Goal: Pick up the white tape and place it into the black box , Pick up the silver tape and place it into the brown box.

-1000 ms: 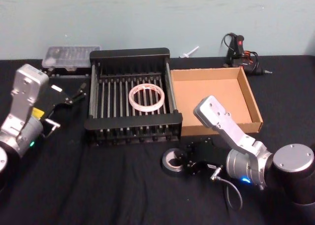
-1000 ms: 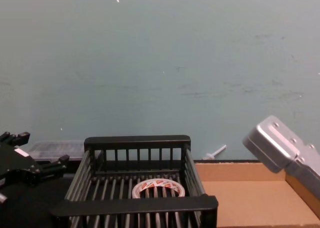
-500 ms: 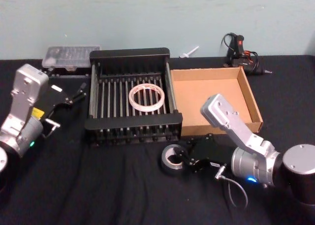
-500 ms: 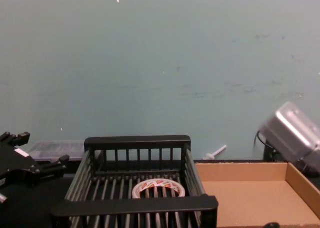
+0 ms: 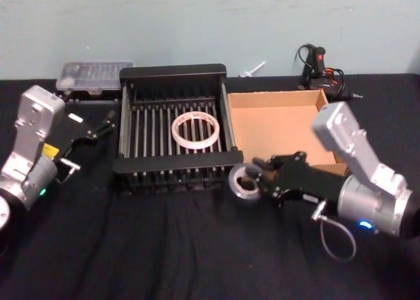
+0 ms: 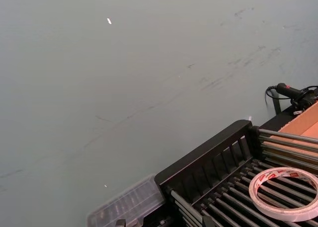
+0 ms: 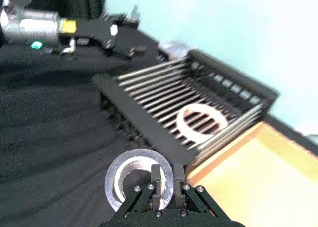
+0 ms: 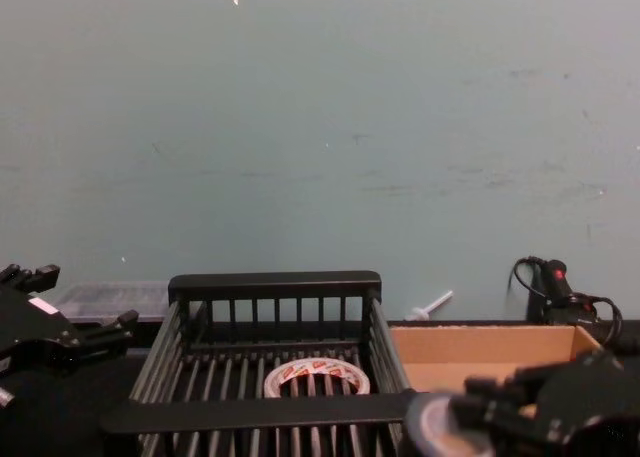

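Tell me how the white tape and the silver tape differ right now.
The white tape lies flat inside the black box; the silver tape is gripped by the right gripper, off the table. The white tape is a wide, thin ring with red print; the silver tape is narrower, chunkier, plain grey. Both are rolls with open centres.

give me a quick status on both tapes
Right gripper shut on silver tape, lifted near black box. White tape inside it. Left gripper open, parked. Brown box path unobstructed.
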